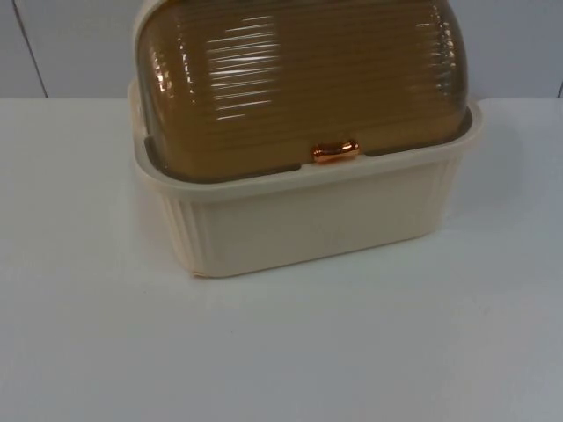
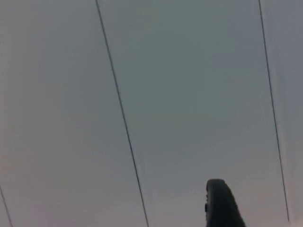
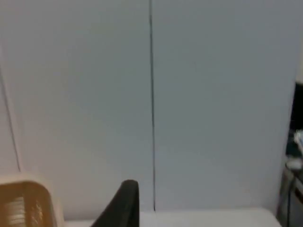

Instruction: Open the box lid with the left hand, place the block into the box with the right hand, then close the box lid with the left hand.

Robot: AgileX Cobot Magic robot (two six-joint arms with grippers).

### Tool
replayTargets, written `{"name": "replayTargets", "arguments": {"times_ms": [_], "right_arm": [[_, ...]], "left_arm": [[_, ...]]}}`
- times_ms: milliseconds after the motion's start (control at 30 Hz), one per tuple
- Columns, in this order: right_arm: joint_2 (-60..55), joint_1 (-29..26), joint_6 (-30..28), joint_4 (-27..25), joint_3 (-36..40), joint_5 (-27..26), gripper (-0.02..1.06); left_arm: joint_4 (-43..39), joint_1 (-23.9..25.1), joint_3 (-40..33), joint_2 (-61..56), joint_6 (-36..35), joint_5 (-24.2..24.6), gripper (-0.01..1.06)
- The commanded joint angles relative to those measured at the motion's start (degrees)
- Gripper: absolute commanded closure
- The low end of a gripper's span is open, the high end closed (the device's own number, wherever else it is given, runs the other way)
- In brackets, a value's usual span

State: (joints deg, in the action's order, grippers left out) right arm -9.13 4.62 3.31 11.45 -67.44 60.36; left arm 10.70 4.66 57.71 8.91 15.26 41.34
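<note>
The cream box sat lid closed, long axis across the table; I could not tell either gripper's finger state.

Black, rounded fingers on both arms.

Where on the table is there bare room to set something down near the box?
The widest free patch is the white table in front of the cream box, running to the near edge. Narrower strips lie beside the box's left wall and to its right. Behind the box it is crowded: the closed brown lid rises against the grey partition wall.
</note>
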Motion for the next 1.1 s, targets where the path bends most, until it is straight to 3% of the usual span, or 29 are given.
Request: {"name": "replayTargets", "arguments": {"times_ms": [0, 167, 467, 567, 700, 900, 1067], "right_arm": [[0.4, -0.3, -3.6, -3.3, -3.2, 0.8, 0.0], [4.0, -1.9, -3.7, -4.2, -5.6, 2.4, 0.0], [8.7, -2.9, -5.8, -8.2, -5.6, 2.9, 0.0], [9.1, -2.9, -6.7, -10.1, -5.6, 3.4, 0.0], [9.1, -2.9, -6.9, -10.9, -5.6, 3.7, 0.0], [9.1, -2.9, -12.1, -13.9, -6.0, 4.4, 0.0], [9.1, -2.7, -11.5, -14.5, -6.0, 3.8, 0.0]], "left_arm": [[-0.9, -1.3, 2.9, -1.5, -1.1, 0.4, 0.62], [-5.4, -3.2, 8.4, -3.4, -4.6, 4.3, 0.62], [-6.8, -2.6, 8.8, -8.9, -4.9, 4.8, 0.62], [-6.4, -2.9, 9.8, -8.9, -6.6, 8.4, 0.62], [-5.4, -3.2, 10.7, -8.9, -6.6, 8.7, 0.62], [-5.4, -4.0, 11.1, -8.9, -4.7, 8.3, 0.62], [-5.0, -4.9, 11.1, -8.9, -5.0, 11.1, 0.62]]}}
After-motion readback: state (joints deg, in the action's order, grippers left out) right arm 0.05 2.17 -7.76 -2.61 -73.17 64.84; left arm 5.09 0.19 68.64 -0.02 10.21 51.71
